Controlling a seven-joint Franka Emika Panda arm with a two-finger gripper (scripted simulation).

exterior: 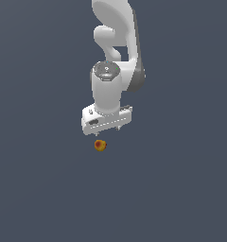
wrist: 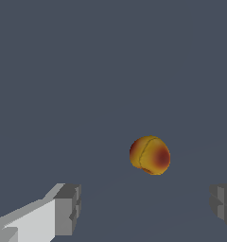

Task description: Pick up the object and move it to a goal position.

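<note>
Seen first from the exterior view, the white arm (exterior: 116,52) reaches down over a plain dark grey-blue floor (exterior: 39,189), and its gripper (exterior: 107,128) hangs with the broad white hand block facing the camera. Only short stubs of its fingers show beneath that block, so this view alone does not settle how wide they stand. The object (exterior: 100,145), a small orange-yellow ball with red patches, sits just below the gripper in the picture, slightly toward the exterior view's left of its middle, and apart from it.

Next, in the wrist view, the gripper (wrist: 146,212) is spread wide, with one grey finger pad (wrist: 68,210) and the other at opposite edges and nothing between them. The object (wrist: 150,155) lies on the floor (wrist: 63,71) beyond the fingertips, nearer one finger than the other, touching neither.
</note>
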